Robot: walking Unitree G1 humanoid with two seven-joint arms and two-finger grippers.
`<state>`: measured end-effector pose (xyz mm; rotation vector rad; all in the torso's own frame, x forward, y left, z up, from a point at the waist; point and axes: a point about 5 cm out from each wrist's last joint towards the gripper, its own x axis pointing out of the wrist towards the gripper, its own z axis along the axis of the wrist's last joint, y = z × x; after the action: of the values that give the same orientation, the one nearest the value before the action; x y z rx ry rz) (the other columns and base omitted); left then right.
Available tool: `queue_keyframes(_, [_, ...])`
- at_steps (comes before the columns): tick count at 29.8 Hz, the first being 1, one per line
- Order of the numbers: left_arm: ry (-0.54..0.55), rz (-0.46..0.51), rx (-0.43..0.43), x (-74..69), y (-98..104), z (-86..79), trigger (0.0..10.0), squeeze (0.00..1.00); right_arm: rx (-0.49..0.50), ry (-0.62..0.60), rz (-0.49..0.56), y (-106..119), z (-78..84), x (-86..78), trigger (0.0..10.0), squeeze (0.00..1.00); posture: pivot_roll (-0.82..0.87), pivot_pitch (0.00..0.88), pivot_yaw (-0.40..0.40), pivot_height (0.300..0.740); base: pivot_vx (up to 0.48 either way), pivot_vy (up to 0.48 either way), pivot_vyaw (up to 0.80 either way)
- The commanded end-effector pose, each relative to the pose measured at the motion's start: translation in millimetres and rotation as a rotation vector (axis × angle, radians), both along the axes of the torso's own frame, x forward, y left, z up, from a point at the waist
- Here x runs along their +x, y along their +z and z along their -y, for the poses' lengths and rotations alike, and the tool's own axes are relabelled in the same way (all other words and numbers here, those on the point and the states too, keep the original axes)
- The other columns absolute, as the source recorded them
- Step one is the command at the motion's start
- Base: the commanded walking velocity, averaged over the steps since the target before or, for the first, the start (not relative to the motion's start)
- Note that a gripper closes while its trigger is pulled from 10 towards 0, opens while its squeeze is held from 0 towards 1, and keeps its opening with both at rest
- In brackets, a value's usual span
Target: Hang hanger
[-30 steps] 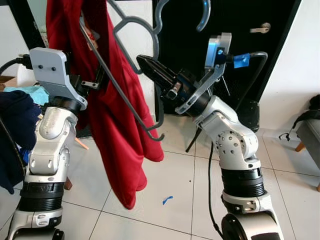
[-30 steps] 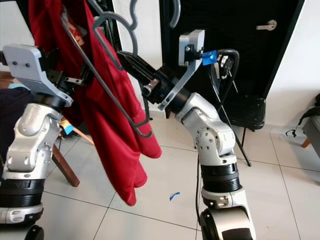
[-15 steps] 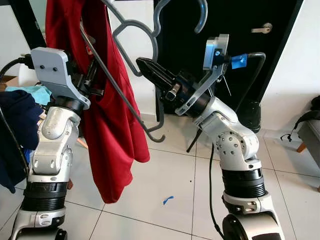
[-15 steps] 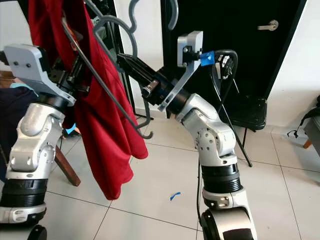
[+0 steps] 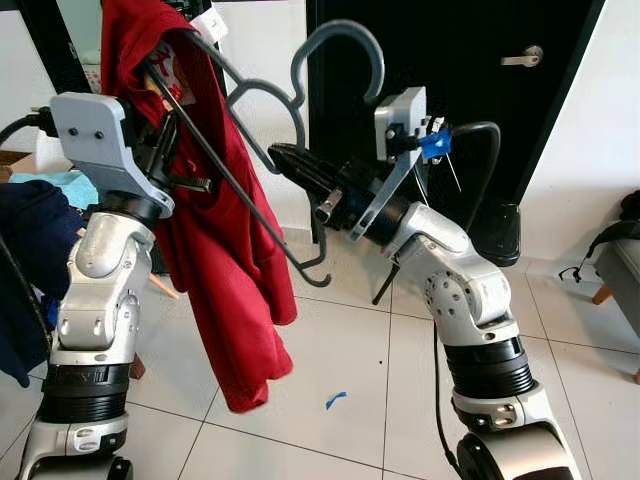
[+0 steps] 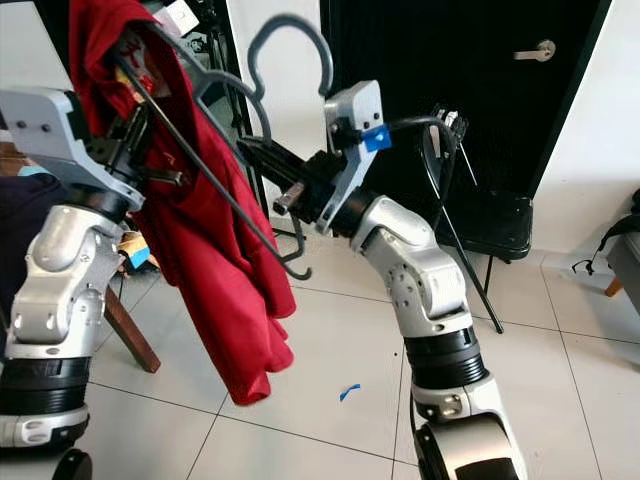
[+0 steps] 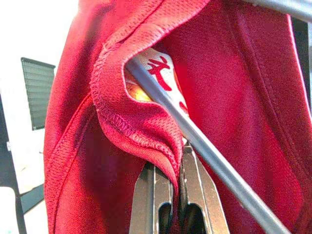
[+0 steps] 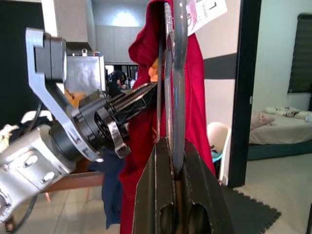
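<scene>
A grey hanger (image 5: 338,38) carries a red garment (image 5: 225,270), held up between my two arms. My left gripper (image 7: 176,161) is shut on the folded edge of the garment's collar (image 7: 141,131), and the hanger's grey bar (image 7: 209,156) crosses just above the fingers. My right gripper (image 5: 282,156) reaches in from the right, shut on the hanger (image 8: 179,73) at the base of its hook. The hook curls up above both grippers, free in the air. The garment (image 6: 215,290) hangs down to the left of the right arm.
A black door (image 5: 470,100) and a black folding chair (image 6: 470,210) stand behind the right arm. A black rack post (image 5: 45,45) rises at the back left, with dark blue clothes (image 5: 30,260) beside my left arm. Blue tape (image 5: 335,400) lies on the tiled floor.
My right gripper has shifted down and the hanger has turned with it, bringing the whole hook into view. The red garment has swung at my left arm.
</scene>
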<state>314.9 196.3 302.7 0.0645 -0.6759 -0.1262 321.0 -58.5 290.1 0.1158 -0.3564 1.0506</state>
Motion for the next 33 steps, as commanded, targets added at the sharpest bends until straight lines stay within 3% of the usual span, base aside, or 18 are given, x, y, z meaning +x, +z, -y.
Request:
queue_keyframes(1, [-0.020,0.109,0.025,-10.7,25,1.5,0.0,0.00,-0.074,-0.032,-0.060,-18,-0.4,5.8,10.0,0.00,0.00,0.000,0.015,0.740,0.000,0.000,0.00])
queue_keyframes(5, [-0.033,0.101,0.047,-11.7,25,1.8,0.0,0.00,-0.073,-0.073,-0.077,-20,5.0,11.4,10.0,0.00,0.00,0.000,0.015,0.740,0.000,0.000,0.00])
queue_keyframes(10, [-0.043,-0.026,0.137,-5.9,-2,2.3,0.0,0.00,-0.007,-0.096,-0.106,-17,12.9,16.7,10.0,0.00,0.00,0.000,0.017,0.740,0.000,0.000,0.00])
queue_keyframes(11, [-0.013,-0.096,0.201,-2.6,-17,-0.3,0.0,0.00,0.021,-0.088,-0.114,-14,14.1,16.5,10.0,0.00,0.00,0.000,0.016,0.740,0.000,0.000,0.00])
queue_keyframes(16, [0.040,-0.154,0.261,-1.8,-30,-7.5,0.0,0.00,0.000,-0.081,-0.105,-16,15.5,15.4,10.0,0.00,0.00,0.000,0.018,0.740,0.000,0.000,0.00])
queue_keyframes(19, [0.049,-0.146,0.268,-3.2,-26,-10.2,0.0,0.00,-0.082,-0.026,-0.080,-23,12.1,9.3,10.0,0.00,0.00,0.000,0.017,0.740,0.000,0.000,0.00])
queue_keyframes(22, [0.049,-0.146,0.268,-3.2,-26,-10.2,0.0,0.00,-0.082,-0.026,-0.080,-23,12.1,9.3,10.0,0.00,0.00,0.000,0.017,0.740,0.000,0.000,0.00])
queue_keyframes(27, [0.060,-0.096,0.337,-6.0,-6,-14.2,0.0,0.00,-0.250,0.115,-0.056,-44,6.8,-9.1,10.0,0.00,0.00,0.000,0.019,0.740,0.000,0.000,0.00])
queue_keyframes(33, [0.021,-0.074,0.374,-9.5,1,-9.1,0.0,0.00,-0.302,0.110,-0.057,-50,8.5,-8.5,10.0,0.00,0.00,0.000,0.016,0.740,0.000,0.000,0.00])
